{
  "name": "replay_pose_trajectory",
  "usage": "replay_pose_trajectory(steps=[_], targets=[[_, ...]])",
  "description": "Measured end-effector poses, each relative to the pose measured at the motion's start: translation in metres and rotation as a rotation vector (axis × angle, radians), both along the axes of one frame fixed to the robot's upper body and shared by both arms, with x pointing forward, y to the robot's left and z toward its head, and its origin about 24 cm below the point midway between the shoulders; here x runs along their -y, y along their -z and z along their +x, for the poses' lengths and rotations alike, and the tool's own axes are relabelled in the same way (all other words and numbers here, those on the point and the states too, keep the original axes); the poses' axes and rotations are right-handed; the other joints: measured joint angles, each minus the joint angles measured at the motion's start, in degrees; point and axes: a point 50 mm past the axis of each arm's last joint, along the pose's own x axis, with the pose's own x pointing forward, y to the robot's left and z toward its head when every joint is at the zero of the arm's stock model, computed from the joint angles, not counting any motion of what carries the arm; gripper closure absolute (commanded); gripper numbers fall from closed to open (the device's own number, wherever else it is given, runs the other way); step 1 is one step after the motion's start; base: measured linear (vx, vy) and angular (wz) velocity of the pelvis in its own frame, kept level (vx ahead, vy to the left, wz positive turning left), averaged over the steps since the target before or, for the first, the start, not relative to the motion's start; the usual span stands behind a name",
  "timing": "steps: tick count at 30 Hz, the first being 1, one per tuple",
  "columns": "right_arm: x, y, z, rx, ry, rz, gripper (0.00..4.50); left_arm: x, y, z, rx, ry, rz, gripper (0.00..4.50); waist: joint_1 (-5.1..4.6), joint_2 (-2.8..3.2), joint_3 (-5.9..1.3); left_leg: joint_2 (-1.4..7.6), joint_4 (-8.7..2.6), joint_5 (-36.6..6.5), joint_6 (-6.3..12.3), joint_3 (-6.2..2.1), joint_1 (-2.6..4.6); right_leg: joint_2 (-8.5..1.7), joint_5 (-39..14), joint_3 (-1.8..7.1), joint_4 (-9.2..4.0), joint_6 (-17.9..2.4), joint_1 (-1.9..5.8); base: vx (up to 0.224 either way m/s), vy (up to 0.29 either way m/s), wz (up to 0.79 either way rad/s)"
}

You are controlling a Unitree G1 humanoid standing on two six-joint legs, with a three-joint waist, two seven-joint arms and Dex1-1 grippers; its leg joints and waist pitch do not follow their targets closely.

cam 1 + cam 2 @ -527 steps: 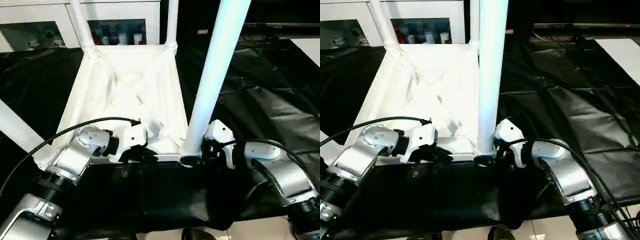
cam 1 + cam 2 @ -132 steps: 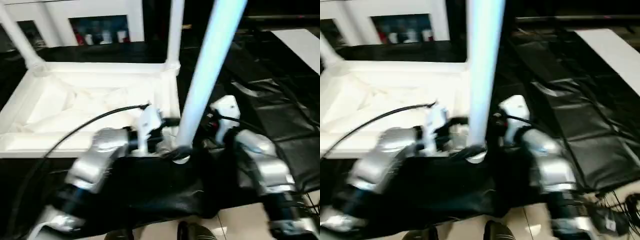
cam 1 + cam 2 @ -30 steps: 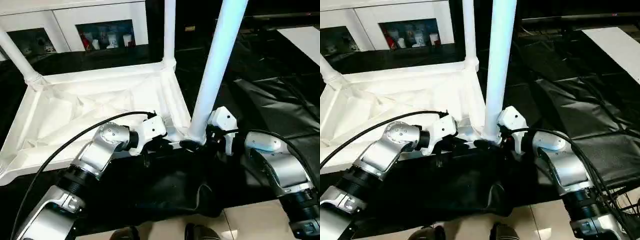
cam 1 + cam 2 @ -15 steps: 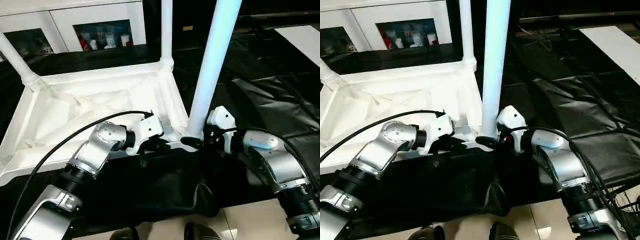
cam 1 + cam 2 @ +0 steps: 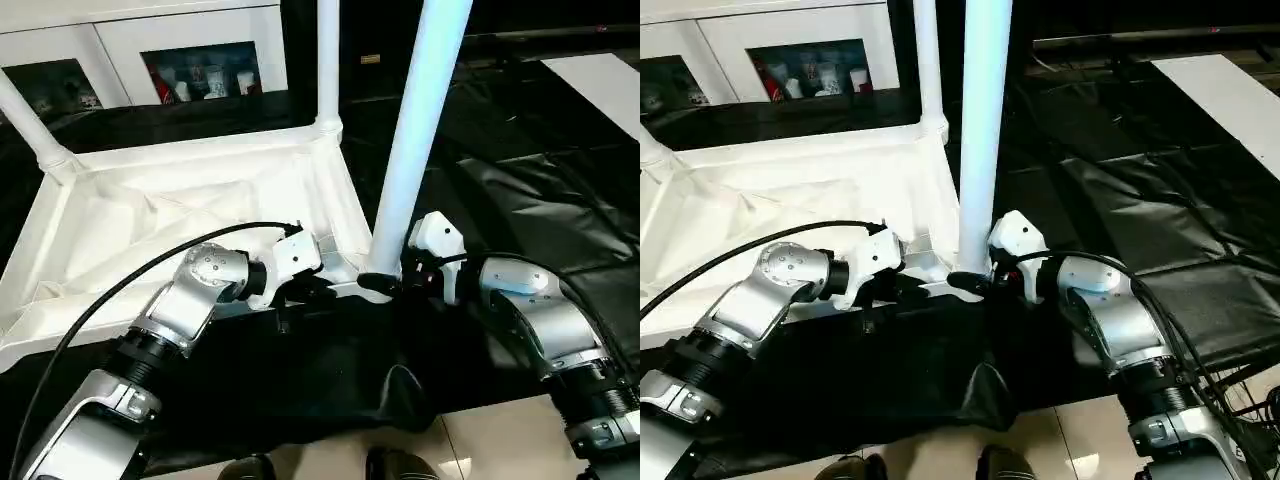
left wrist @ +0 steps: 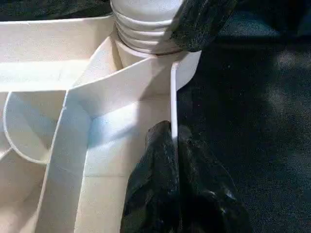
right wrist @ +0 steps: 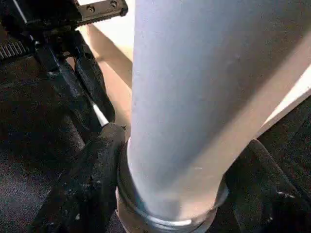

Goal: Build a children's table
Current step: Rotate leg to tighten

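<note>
Seating the near leg [image 5: 412,150] in the tabletop [image 5: 190,215] corner socket [image 6: 146,41]: right gripper [image 7: 170,194] is straddling its base, left gripper [image 6: 172,145] is pinching the rim beside it; next probably needs twisting down

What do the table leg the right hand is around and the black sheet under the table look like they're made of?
Table leg: probably smooth white plastic tube, with a soft even sheen and a ridged, threaded-looking base at the socket. Black sheet: likely thin plastic film or coated fabric, glossy, creased and wrinkled.
</note>
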Motion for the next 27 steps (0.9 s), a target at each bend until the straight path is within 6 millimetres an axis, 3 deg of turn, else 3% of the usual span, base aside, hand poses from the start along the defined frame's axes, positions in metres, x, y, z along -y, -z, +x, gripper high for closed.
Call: replay_pose_trajectory(steps=[3, 8, 15, 20, 24, 27], targets=[[-0.004, 0.001, 0.001, -0.001, 0.017, 0.019, 1.88, -0.002, 0.0, 0.001, -0.002, -0.011, -0.002, 4.5, -0.13, -0.16, 0.09, -0.03, -0.12, 0.0, 0.0, 0.0, 0.03, 0.0, 0.0, 0.01, -0.05, 0.0, -0.05, 0.0, 0.0, 0.0], [-0.02, 0.006, 0.014, 0.024, 0.231, 0.114, 1.88, -0.005, -0.004, 0.014, 0.031, -0.121, -0.003, 4.5, -1.33, -0.63, 0.39, -0.33, -0.7, 0.0, 0.0, -0.49, -0.06, 0.0, 0.0, -0.21, -1.04, 0.0, -0.12, 0.0, 0.0, 0.0], [-0.045, 0.012, 0.027, 0.069, 0.592, 0.205, 1.89, 0.014, -0.006, 0.029, 0.066, -0.242, -0.015, 4.5, -2.04, -0.78, 0.49, -0.93, -1.11, 0.0, 0.03, -0.73, -0.09, -0.19, 0.0, -0.05, -2.51, 0.0, 0.04, -0.002, 0.008, -0.02], [-0.064, 0.014, 0.036, 0.095, 0.816, 0.235, 1.89, 0.031, -0.006, 0.038, 0.098, -0.313, -0.014, 4.5, -2.32, -1.03, 0.73, -1.79, -1.28, 0.0, 0.11, -0.91, 0.02, -1.0, -0.1, -0.11, -2.85, 0.1, 0.1, 0.0, 0.0, 0.0], [-0.069, 0.013, 0.039, 0.11, 0.886, 0.249, 1.89, 0.035, -0.008, 0.04, 0.11, -0.326, -0.013, 4.5, -2.61, -0.78, 1.26, -1.82, -1.68, -0.1, 0.25, -0.94, 0.15, -1.01, -0.3, -0.29, -4.18, 0.5, 0.75, 0.0, 0.0, 0.0], [-0.069, 0.011, 0.04, 0.121, 0.869, 0.266, 1.89, 0.034, -0.01, 0.04, 0.123, -0.32, -0.01, 4.5, -2.71, -0.76, 1.55, -2.03, -1.79, -0.1, 0.26, -0.94, 0.14, -1.16, -0.3, -0.24, -4.54, 0.5, 0.8, 0.0, 0.0, 0.0]])
